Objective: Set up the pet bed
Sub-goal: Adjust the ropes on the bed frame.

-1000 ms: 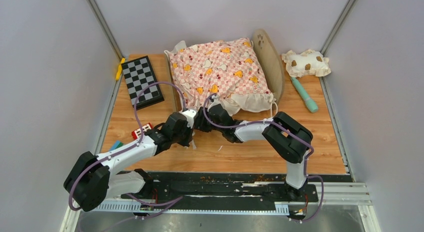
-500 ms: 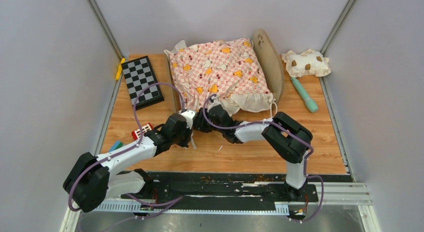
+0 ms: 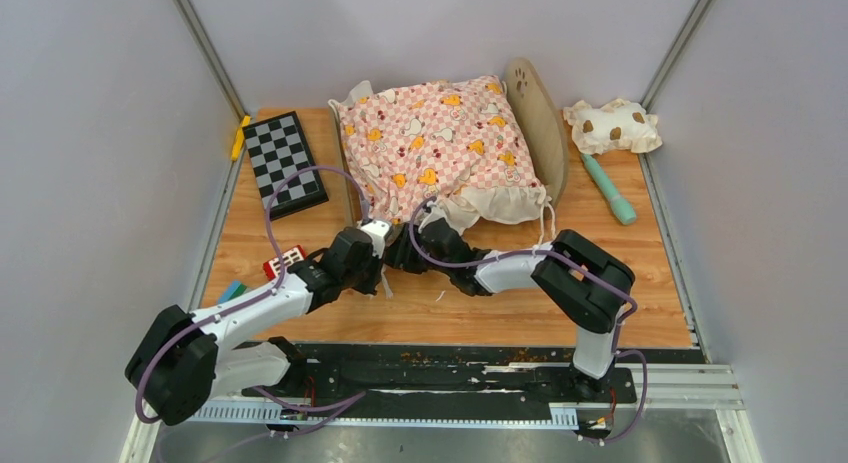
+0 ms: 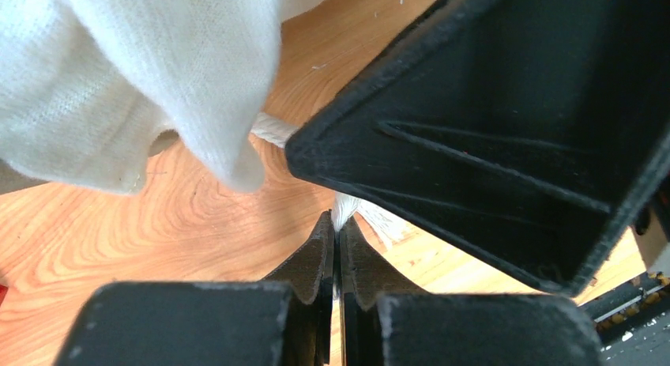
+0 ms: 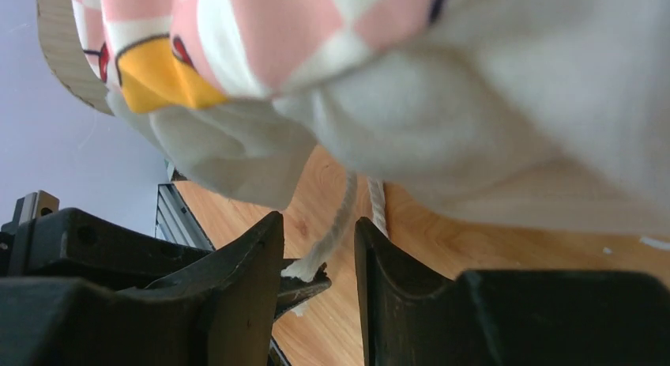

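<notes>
The left hand [image 4: 335,222] was clenched on a white cord [image 4: 270,130], the right hand [image 5: 318,233] gaped around it, and the pet bed [image 3: 541,123] sat far back on the counter [image 3: 560,303] under a pink checkered cushion [image 3: 440,143].

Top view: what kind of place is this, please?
Probably a robot test cell, not a home: plain grey walls enclose a small wooden table, two arms are bolted at its edge, and props like a chessboard lie about.

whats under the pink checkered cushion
The pet bed: only its rounded headboard and a wooden edge show beyond the cushion. Its base is covered, so unseen.
</notes>
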{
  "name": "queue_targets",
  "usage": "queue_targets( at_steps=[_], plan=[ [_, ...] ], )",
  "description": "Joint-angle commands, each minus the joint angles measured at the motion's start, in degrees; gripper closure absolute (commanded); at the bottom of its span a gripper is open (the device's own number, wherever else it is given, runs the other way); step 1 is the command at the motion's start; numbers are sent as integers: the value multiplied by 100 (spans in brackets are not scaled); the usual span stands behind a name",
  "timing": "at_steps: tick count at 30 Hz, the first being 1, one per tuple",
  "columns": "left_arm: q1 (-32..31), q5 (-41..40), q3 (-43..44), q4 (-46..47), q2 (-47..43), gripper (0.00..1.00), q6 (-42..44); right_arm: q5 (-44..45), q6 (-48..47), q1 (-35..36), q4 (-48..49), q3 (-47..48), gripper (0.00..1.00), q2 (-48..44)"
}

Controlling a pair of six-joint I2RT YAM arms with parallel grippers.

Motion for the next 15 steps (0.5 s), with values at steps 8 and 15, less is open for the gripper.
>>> queue_targets(
  at_steps=[8, 15],
  plan=[
    [-29, 82, -173, 82, -341, 95, -98, 262, 835, 176, -547, -499, 59, -192],
    [-28, 154, -247, 101, -428, 95, -21, 278, 1173, 231, -185, -679, 59, -215]
  ],
)
